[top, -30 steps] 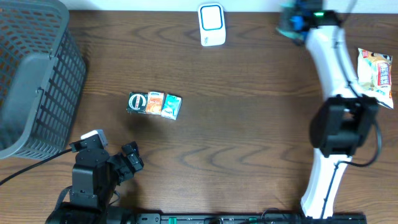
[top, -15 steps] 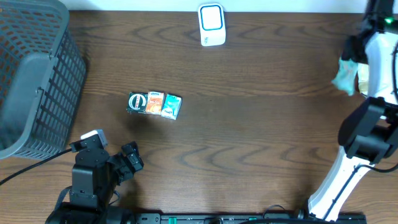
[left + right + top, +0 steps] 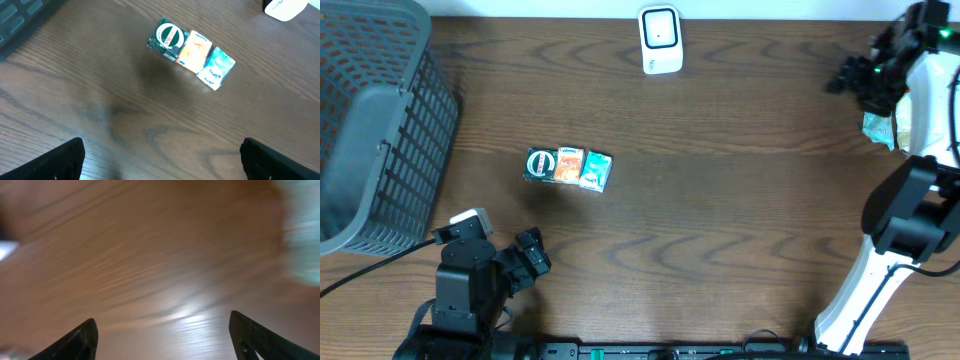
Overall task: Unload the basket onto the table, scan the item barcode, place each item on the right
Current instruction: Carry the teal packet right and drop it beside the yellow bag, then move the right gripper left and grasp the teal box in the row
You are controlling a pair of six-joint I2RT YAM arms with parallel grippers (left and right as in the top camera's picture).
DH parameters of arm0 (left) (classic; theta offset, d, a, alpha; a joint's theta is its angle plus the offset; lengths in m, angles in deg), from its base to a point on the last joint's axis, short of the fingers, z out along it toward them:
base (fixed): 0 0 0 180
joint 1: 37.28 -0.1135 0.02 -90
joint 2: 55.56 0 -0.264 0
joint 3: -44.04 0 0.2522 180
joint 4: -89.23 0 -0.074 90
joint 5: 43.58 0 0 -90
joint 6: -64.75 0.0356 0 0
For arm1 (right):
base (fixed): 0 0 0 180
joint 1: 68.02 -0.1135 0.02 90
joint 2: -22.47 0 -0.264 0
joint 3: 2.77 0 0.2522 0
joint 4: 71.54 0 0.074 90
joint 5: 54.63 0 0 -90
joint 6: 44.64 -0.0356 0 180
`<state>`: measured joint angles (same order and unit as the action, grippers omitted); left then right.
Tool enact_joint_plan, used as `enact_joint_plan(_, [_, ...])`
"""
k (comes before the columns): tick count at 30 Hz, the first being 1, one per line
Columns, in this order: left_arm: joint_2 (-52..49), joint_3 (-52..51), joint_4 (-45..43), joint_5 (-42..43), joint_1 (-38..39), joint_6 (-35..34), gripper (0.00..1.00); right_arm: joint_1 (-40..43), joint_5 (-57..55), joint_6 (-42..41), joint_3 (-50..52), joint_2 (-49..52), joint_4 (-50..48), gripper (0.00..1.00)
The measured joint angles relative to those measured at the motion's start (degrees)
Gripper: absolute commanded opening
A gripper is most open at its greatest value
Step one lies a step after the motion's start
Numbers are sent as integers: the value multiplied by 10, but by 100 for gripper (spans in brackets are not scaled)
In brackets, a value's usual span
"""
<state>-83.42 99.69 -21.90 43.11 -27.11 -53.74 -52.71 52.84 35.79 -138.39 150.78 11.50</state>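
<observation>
Both grippers are empty and wide open above a dark wooden worktop (image 3: pixel 720 215).

The left gripper (image 3: pixel 528 256) hangs well above the worktop by the near edge, close to the near-left corner, and points toward the middle. In its wrist view the two fingers (image 3: pixel 60 160) sit at the bottom corners of the picture; they are spread far apart, with only bare wood between them.

A pack of three small cartons (image 3: pixel 567 167) lies flat on the worktop, left of the middle and well apart from both grippers. It is a dark green carton with a round white label, then an orange one, then a teal one; they sit side by side and touching, the row slightly askew to the edges.

A white scanner (image 3: pixel 660 40) with a blue-framed face stands at the middle of the far edge; a grey mesh basket (image 3: pixel 380 130) fills the far-left corner.

The right gripper (image 3: pixel 855 80) is near the far-right corner, its jaws parted. Its wrist view is badly blurred, yet the two dark fingers (image 3: pixel 75 342) show at the bottom corners with nothing but wood grain between them.

A teal packet (image 3: pixel 878 128) lies at the right edge, just on the near side of that gripper and outside its jaws. It is partly hidden by the black right gripper; whether the arm touches it I cannot tell, and no barcode can be made out on it.
</observation>
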Motion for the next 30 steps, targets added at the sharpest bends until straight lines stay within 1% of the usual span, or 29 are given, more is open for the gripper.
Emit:
enact_joint_plan(3, [0, 0, 0, 0, 0, 0, 98, -33, 92, 17, 0, 0, 23, 81])
enact_joint_plan(5, [0, 0, 0, 0, 0, 0, 98, -60, 128, 33, 0, 0, 38, 86])
enact_joint_plan(11, [0, 0, 0, 0, 0, 0, 98, -153, 171, 71, 0, 0, 53, 91])
enact_joint_plan(13, [0, 0, 0, 0, 0, 0, 98, -181, 170, 76, 0, 0, 53, 95])
enact_joint_plan(14, [0, 0, 0, 0, 0, 0, 97, -195, 167, 78, 0, 0, 52, 96])
enact_joint_plan(15, [0, 0, 0, 0, 0, 0, 98, -210, 161, 79, 0, 0, 51, 99])
enact_joint_plan(21, [0, 0, 0, 0, 0, 0, 98, -290, 89, 82, 0, 0, 44, 99])
enact_joint_plan(25, [0, 0, 0, 0, 0, 0, 98, -337, 44, 68, 0, 0, 37, 99])
enact_joint_plan(30, [0, 0, 0, 0, 0, 0, 98, -366, 21, 59, 0, 0, 24, 99])
